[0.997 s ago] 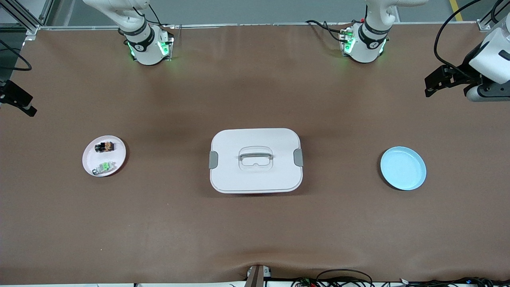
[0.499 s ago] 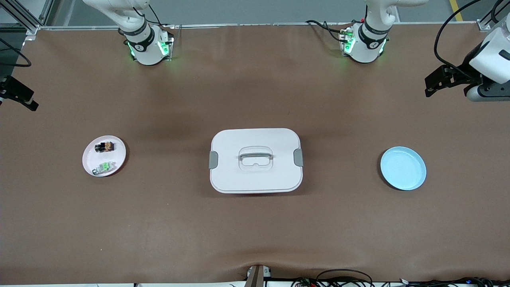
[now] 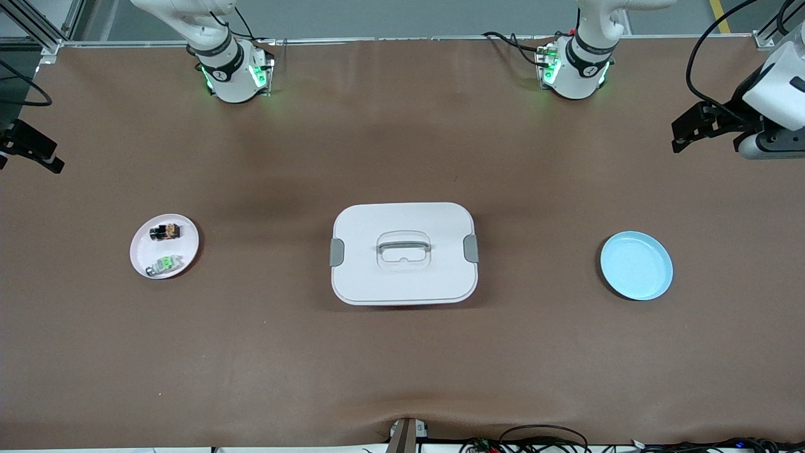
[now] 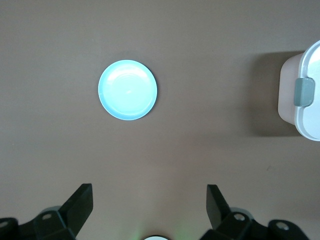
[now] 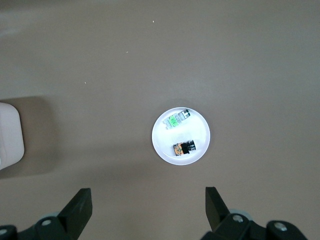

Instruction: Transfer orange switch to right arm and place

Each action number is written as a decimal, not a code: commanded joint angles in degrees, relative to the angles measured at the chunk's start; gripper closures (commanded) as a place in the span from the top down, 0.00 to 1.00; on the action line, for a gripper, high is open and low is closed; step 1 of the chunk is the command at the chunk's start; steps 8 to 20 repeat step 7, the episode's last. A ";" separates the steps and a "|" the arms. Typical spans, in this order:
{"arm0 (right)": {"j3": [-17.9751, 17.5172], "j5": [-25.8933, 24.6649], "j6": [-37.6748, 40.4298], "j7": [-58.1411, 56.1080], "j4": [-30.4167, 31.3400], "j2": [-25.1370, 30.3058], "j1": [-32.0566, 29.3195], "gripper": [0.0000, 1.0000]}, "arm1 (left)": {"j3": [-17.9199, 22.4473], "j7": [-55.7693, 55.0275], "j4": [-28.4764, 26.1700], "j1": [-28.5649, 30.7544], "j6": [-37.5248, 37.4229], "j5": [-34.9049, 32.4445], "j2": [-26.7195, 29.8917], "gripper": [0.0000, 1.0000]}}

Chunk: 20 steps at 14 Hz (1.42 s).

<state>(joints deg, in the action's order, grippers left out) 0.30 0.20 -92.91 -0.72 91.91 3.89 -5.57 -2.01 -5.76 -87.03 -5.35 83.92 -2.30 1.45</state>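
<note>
Since a second ago, only the right gripper (image 3: 28,148) at the table's edge has shifted slightly.

Front view: the orange switch (image 3: 165,231) lies on the white plate (image 3: 141,248) beside the green-marked component (image 3: 165,264).

Left wrist view: the left gripper (image 4: 149,205), spread, hangs above brown table near the blue plate (image 4: 127,90).

Right wrist view: its fingers (image 5: 80,207) are spread.

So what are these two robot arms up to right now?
Nothing is being handled yet. The orange switch lies on a small white plate toward the right arm's end of the table, beside a green-marked switch. The right gripper and the left gripper both hang open above the table, the left one near an empty blue plate. A closed white lidded box sits mid-table.
</note>
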 commanded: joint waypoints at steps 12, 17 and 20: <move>-0.13 0.85 1.33 -0.78 -1.83 -0.99 -0.23 1.00 | 0.43 1.63 0.99 -0.36 -0.78 0.98 0.66 1.00; -0.13 0.85 1.33 -0.78 -1.83 -0.99 -0.23 1.00 | 0.43 1.63 0.99 -0.36 -0.78 0.98 0.66 1.00; -0.13 0.85 1.33 -0.78 -1.83 -0.99 -0.23 1.00 | 0.43 1.63 0.99 -0.36 -0.78 0.98 0.66 1.00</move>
